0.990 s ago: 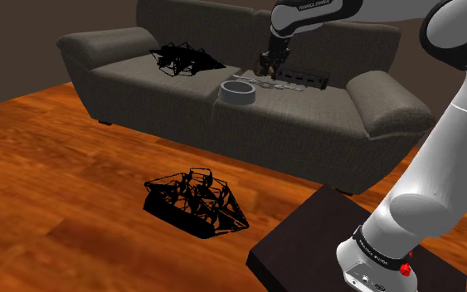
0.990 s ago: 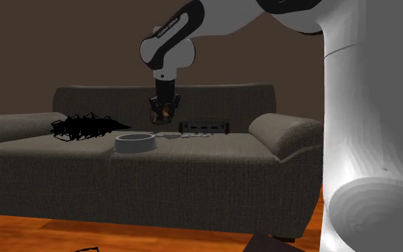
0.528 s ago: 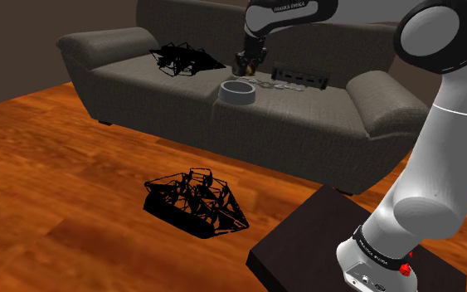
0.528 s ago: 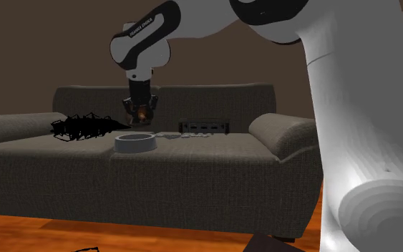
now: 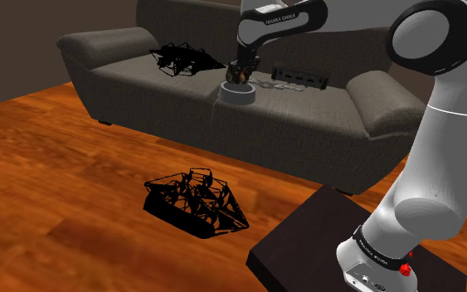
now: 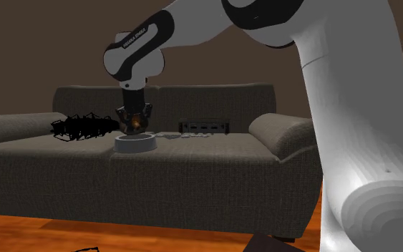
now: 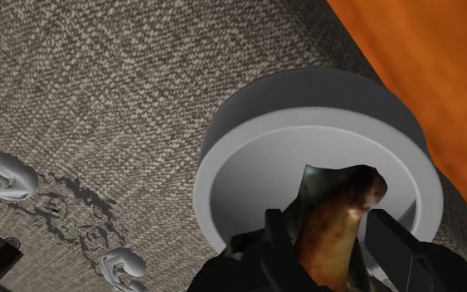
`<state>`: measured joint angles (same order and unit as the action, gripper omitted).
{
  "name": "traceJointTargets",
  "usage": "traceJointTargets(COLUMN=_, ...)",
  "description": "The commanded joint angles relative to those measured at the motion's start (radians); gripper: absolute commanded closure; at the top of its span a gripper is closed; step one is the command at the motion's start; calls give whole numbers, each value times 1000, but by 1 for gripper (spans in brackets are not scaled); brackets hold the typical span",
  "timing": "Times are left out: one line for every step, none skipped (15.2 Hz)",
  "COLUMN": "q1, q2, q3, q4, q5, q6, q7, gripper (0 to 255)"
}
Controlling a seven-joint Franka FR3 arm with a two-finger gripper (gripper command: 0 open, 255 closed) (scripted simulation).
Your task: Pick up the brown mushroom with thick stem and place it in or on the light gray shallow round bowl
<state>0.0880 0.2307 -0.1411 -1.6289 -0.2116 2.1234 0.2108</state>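
Grey fabric couch (image 5: 306,124) above wooden floor (image 5: 57,166), gripper (image 6: 134,123) clamped on brown mushroom (image 7: 333,224), which hung just over light grey round bowl (image 7: 306,91) on the seat, arm (image 5: 281,17) lettered FRANKA EMIKA

Probably a home living room: dark fabric sofa (image 5: 140,83) on wooden floor (image 5: 57,191)
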Motion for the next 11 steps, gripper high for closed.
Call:
traceJointTargets(q1=1, q2=1, q3=0, q4=-25, q5=-3, q6=26, q7=7, gripper=255)
traceJointTargets(q1=1, q2=3, q3=-1, q4=-37, q5=-5, q6=41, q7=10, gripper=255)
traceJointTargets(q1=1, q2=3, q3=-1, q4=-37, q5=-5, q6=41, q7=10, gripper=255)
traceJointTargets(q1=1, q2=3, q3=-1, q4=-37, q5=-5, q6=41, q7=10, gripper=255)
traceJointTargets(q1=1, q2=3, q3=-1, q4=-37, q5=-5, q6=41, q7=10, gripper=255)
traceJointTargets(q1=1, q2=3, q3=-1, q4=-37, q5=-5, q6=41, q7=10, gripper=255)
traceJointTargets(q1=1, q2=3, q3=-1, q4=-37, q5=-5, q6=41, q7=10, gripper=255)
traceJointTargets(q1=1, q2=3, q3=-1, q4=-37, q5=-5, q6=41, q7=10, gripper=255)
traceJointTargets(q1=1, q2=3, q3=-1, q4=-37, q5=-5, q6=41, q7=10, gripper=255)
traceJointTargets(q1=1, q2=3, q3=-1, q4=-37, q5=-5, q6=41, q7=10, gripper=255)
traceJointTargets(q1=1, q2=4, q3=-1, q4=-36, q5=-5, q6=40, q7=10, gripper=0)
